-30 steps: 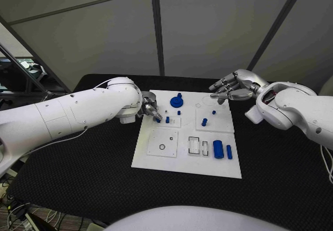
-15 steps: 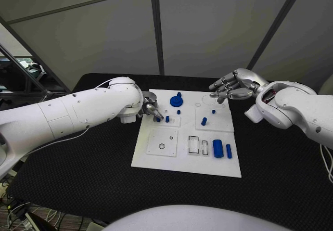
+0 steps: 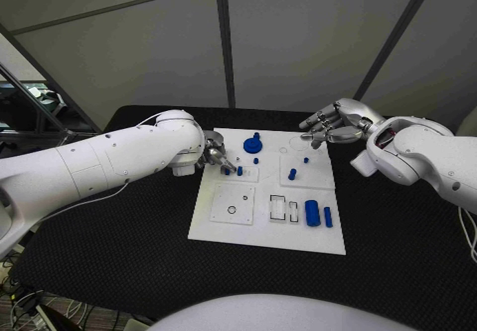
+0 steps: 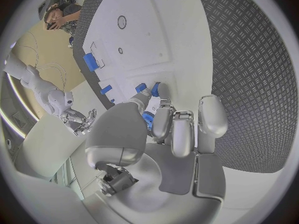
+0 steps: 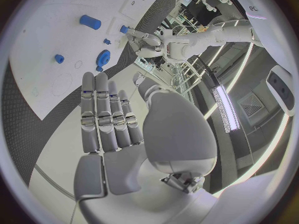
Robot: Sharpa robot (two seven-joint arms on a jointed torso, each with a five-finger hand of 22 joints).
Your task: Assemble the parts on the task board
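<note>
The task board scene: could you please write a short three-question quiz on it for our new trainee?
1. True or false: the right robot hand holds a blue part.
2. Where does the large blue cylinder lie?
A. On the task board, in its near right part
B. At the board's far left corner
C. Off the board, on the black table
3. Which robot hand pinches a small blue part over the far left of the board?

Key: 1 false, it is open and empty; 2 A; 3 the left robot hand.
</note>
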